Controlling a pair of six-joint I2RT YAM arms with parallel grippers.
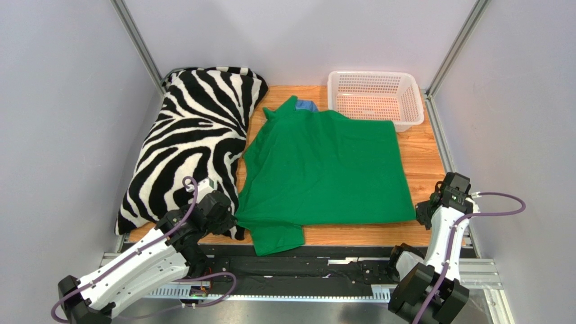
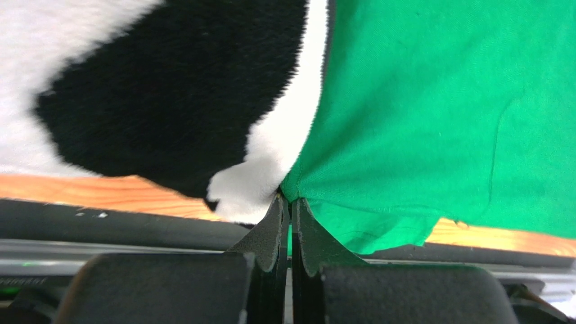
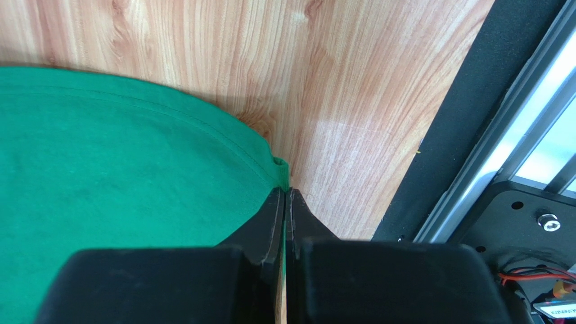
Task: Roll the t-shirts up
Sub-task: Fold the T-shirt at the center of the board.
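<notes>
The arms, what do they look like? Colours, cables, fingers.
The left arm and right arm have white link shells with black joints and black bases. A purple cable loops along the left one, another along the right. In the wrist views the fingers are matte black, wedge-shaped, tapering to thin tips.
</notes>
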